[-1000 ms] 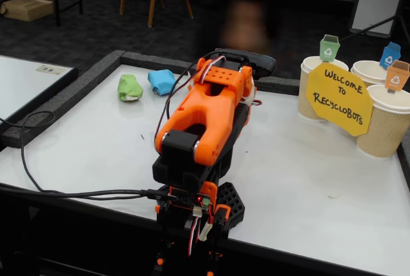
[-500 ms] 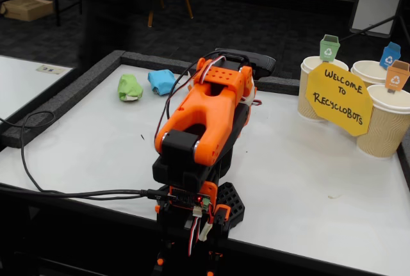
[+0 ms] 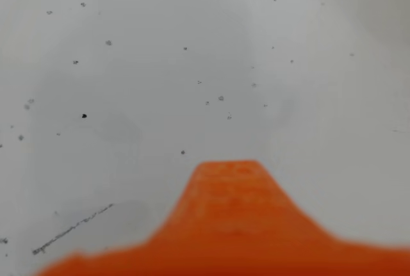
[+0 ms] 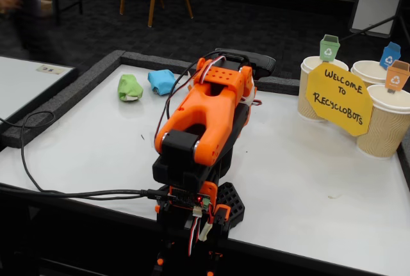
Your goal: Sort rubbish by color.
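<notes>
Two crumpled paper wads lie side by side at the table's far left in the fixed view: a light green one [image 4: 129, 87] and a light blue one [image 4: 162, 82]. The orange arm [image 4: 205, 119] is folded over its base at the table's front, well short of both wads. Its gripper end is tucked behind the arm there. The wrist view shows only one blurred orange finger [image 3: 227, 189] close above the bare white tabletop [image 3: 192, 64], and neither wad. Nothing shows in the gripper, and whether the jaws are open or shut is not visible.
Three paper cups [image 4: 387, 122] stand at the right rear behind a yellow sign [image 4: 338, 97], carrying green [image 4: 329, 47], blue [image 4: 390, 54] and orange [image 4: 397, 75] bin tags. A black cable [image 4: 64, 193] runs along the front left. A raised grey border [image 4: 70, 97] edges the table.
The arm and both wads have not moved. A blurred person in the background has passed from the middle to the far left.
</notes>
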